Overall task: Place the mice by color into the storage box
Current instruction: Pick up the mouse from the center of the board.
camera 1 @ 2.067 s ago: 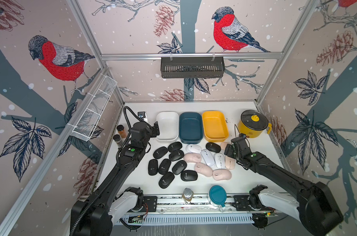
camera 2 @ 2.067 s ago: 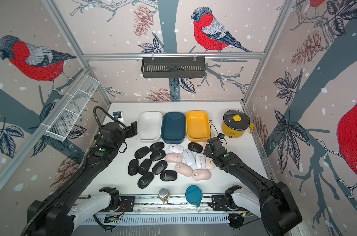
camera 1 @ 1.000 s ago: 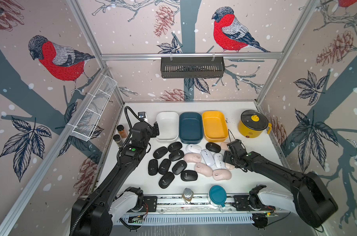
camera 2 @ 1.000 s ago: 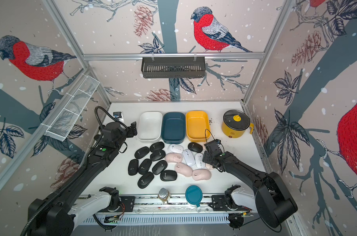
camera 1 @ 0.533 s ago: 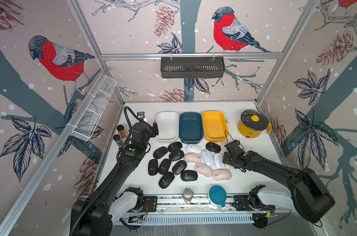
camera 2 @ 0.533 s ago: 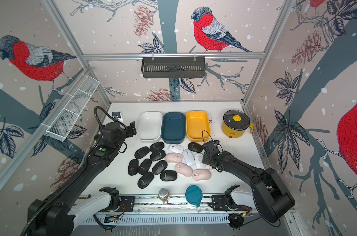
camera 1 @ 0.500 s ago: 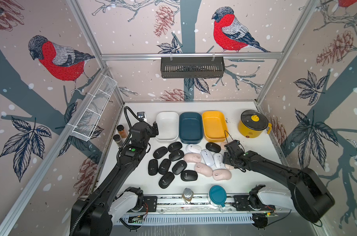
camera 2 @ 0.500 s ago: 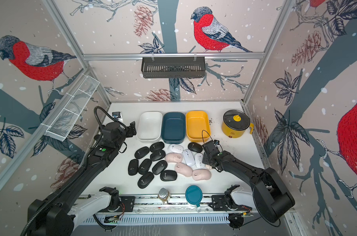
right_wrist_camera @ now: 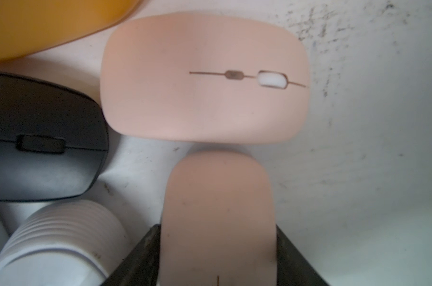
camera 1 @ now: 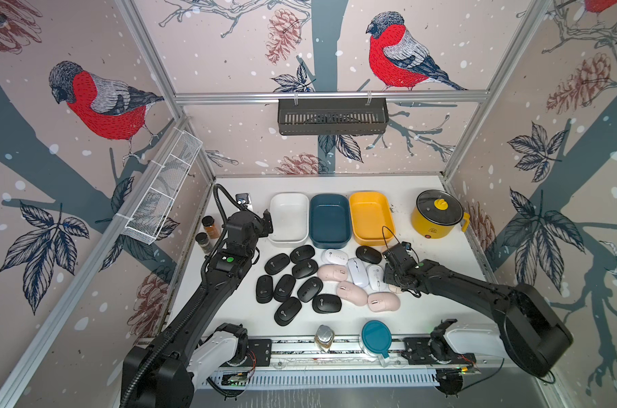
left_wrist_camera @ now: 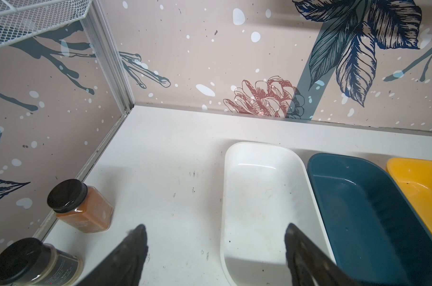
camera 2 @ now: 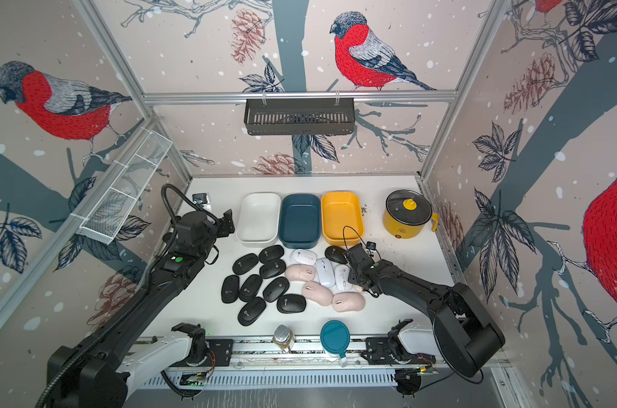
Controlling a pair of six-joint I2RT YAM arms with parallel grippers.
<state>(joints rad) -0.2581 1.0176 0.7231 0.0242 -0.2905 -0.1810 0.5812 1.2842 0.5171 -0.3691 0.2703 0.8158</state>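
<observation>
A: Top views. Progress?
B: Nothing boxed. White box (camera 1: pixel 288 219), blue box (camera 1: pixel 330 222) and yellow box (camera 1: pixel 370 219) are empty in both top views, in a row at 12 o'clock of the pile. All mice are on the tabletop (camera 1: pixel 441 282): black mice (camera 1: pixel 284 288) toward 9 o'clock, white mice (camera 1: pixel 358 272) in the middle, pink mice (camera 1: pixel 351 292) toward 4.
A: Arms?
B: Right gripper (camera 1: pixel 392 282) sits low at the pile's 3 o'clock edge. Left gripper (camera 1: pixel 267 226) hangs at the white box's 9 o'clock.
A: Left wrist?
B: Jaws spread, nothing between them, with bare tabletop and the white box's rim below. Spice jars (left_wrist_camera: pixel 81 210) stand by the side wall.
A: Right wrist?
B: Jaws clamped on both sides of a pink mouse (right_wrist_camera: pixel 217 218); can't tell if it's lifted. A second pink mouse (right_wrist_camera: pixel 205 79) lies just beyond and a black mouse (right_wrist_camera: pixel 41 138) beside. I'd call it the first pick, with all the sorting left.
A: Surface, room?
B: White tabletop, scuffed and speckled. Walled cell with bullfinch wallpaper (camera 1: pixel 399 60), black rack (camera 1: pixel 332 116) at 12 o'clock, wire basket (camera 1: pixel 162 190) at 9. Yellow pot (camera 1: pixel 438 219) and teal lid (camera 1: pixel 376 335) are clutter.
</observation>
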